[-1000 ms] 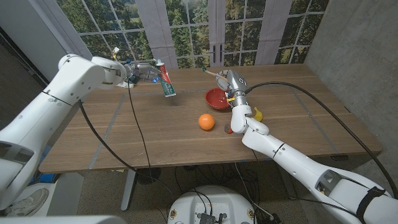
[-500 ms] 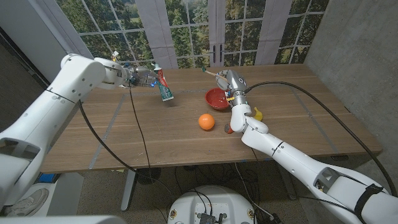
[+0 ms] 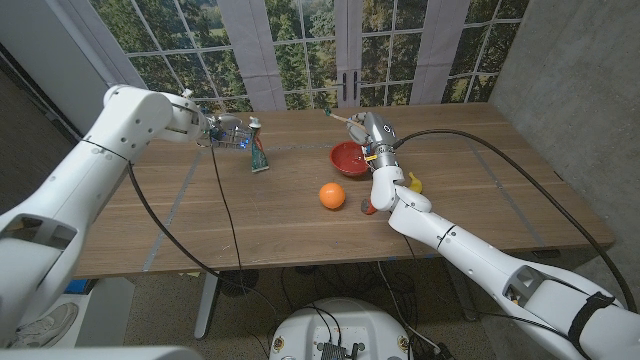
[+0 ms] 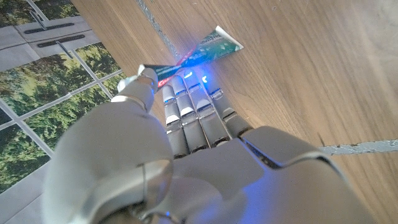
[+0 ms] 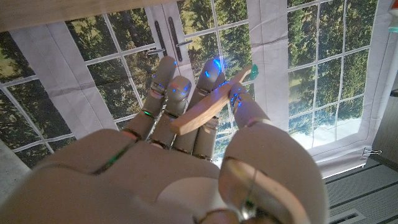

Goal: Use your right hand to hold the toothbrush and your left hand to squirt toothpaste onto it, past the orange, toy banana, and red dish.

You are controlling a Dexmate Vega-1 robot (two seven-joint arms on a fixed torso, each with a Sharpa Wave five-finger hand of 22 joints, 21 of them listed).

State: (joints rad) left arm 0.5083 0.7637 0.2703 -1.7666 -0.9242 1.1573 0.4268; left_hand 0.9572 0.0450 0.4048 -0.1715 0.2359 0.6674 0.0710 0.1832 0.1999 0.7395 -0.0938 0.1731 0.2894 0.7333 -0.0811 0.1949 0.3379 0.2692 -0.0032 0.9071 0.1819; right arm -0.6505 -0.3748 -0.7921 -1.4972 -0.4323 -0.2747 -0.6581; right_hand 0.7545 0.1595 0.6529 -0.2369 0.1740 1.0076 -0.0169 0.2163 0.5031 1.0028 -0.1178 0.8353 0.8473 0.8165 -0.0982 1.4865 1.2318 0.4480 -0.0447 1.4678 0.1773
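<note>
While you look down from the head view, these are the things on and over the table (image 3: pixel 300 215):

Right hand: your right hand (image 3: pixel 372 132) is raised over the far middle of the table, its fingers (image 5: pixel 186 99) clenched around the toothbrush (image 5: pixel 211 102).

Toothbrush: its pale handle lies across your fingers in the right wrist view, the bristle end sticking out past them; in the head view that end (image 3: pixel 340 117) pokes out toward your left.

Left hand: your left hand (image 3: pixel 225 130) is over the far left part of the table, well apart from the right one, and it pinches the toothpaste tube (image 3: pixel 259 152) near its cap end between thumb and fingers (image 4: pixel 193 102).

Toothpaste tube: it hangs down from your left hand with the flat crimped end lowest, close above the wood; whether it touches the table you cannot tell. In the left wrist view the green and white tube (image 4: pixel 208 46) stretches away from your fingertips.

Red dish: the dish (image 3: pixel 350 158) sits on the table just below your right hand.

Orange: the orange (image 3: pixel 332 195) lies on the near side of the dish, close to it.

Toy banana: the yellow banana (image 3: pixel 412 183) shows just beyond your right forearm, on its right.
</note>
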